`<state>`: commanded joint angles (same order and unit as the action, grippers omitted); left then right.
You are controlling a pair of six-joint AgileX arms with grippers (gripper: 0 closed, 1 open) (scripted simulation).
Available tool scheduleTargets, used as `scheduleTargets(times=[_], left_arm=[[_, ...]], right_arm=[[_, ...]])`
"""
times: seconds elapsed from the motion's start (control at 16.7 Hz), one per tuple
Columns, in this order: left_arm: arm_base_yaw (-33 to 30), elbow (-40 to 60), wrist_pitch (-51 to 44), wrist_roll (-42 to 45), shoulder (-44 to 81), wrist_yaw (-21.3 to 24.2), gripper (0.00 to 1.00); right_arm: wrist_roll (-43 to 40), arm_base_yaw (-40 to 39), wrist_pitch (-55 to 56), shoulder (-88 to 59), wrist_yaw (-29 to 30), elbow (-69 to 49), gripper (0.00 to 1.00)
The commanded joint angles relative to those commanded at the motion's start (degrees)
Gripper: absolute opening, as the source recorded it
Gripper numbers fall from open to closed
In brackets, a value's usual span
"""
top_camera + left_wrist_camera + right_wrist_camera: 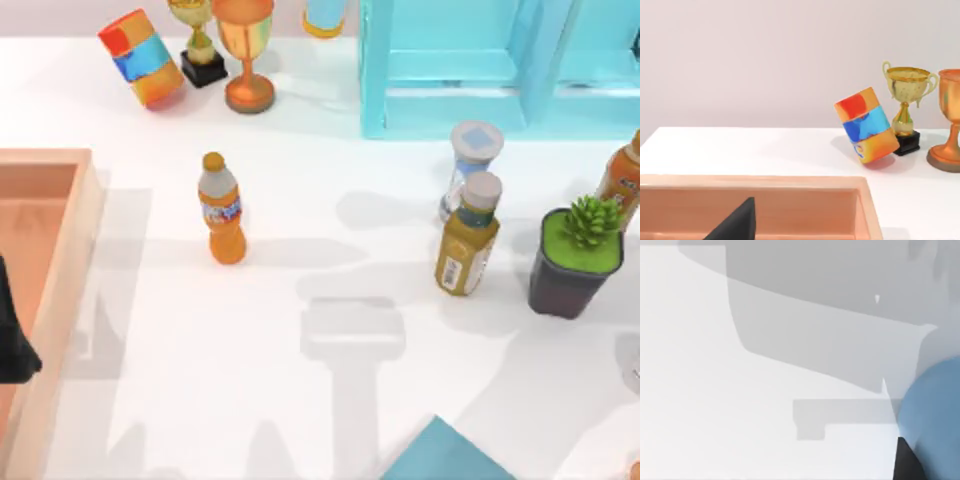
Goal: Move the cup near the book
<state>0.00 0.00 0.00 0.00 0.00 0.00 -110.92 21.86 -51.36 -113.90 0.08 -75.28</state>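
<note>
The flat teal-blue book [445,456] shows one pointed corner at the white surface's [300,420] near edge. In the right wrist view, the sky-blue cylindrical cup [935,415] sits against a dark gripper part; the grip cannot be told. Beyond the book lies open surface, then an orange plastic bottle [222,210].

Top camera looks down at a slant; left wrist (low) shares trophy [198,45].

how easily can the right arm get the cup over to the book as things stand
Probably easily. The sky-blue cup sits beside a dark finger in the right wrist view, and the bare table around the book corner looks unobstructed.
</note>
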Motion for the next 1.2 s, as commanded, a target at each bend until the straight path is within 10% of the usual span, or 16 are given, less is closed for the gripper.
scheduleTargets(times=[1.2], left_arm=[[0.0,0.0,0.0,0.0,0.0,0.0,1.0]], right_arm=[[3.32,-1.83,-9.54,4.03,0.03,-9.66,0.0]])
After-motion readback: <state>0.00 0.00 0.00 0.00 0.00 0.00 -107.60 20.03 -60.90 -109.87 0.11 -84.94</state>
